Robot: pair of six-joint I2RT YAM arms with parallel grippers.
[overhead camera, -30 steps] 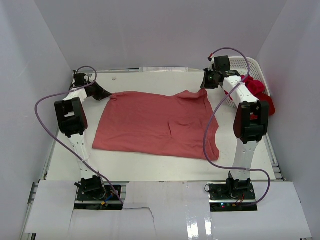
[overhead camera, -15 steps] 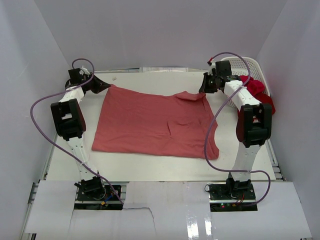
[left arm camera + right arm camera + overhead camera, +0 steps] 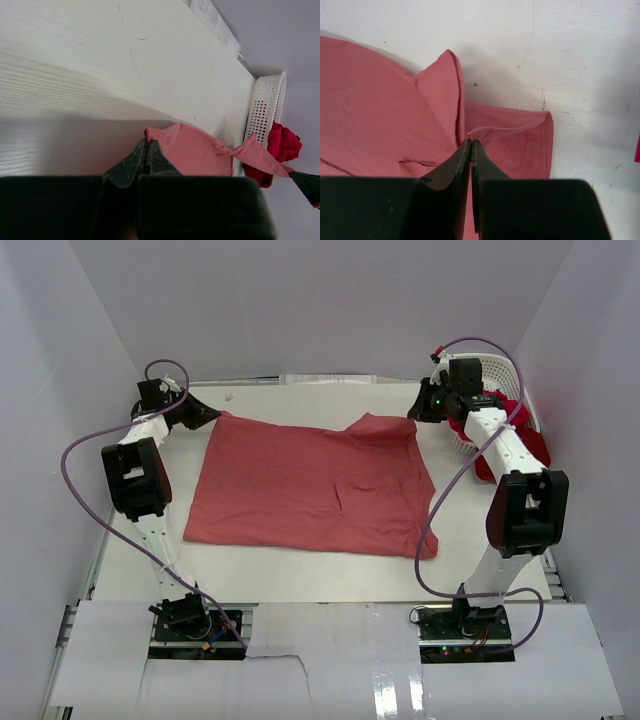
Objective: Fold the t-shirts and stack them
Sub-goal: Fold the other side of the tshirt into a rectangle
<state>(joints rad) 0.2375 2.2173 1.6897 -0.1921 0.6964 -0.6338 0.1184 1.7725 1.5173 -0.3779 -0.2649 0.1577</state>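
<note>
The left pincer (image 3: 147,143) has its jaws pressed together on the far-left corner of the dusty salmon-red t-shirt (image 3: 310,485). The right pincer (image 3: 471,143) is likewise closed tight, pinching a fold of the same shirt at its far-right corner. The shirt lies spread across the middle of the surface (image 3: 300,570), creased towards its right side. Past the right pincer a white basket (image 3: 497,370) stands in the far-right corner, with the bright crimson t-shirt (image 3: 515,415) bunched against its near side.

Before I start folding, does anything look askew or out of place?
Yes. The salmon-red t-shirt is not flat: its far right corner is folded over and bunched where the right gripper pinches it. Beside it, red t-shirts spill over the white basket rim.
</note>
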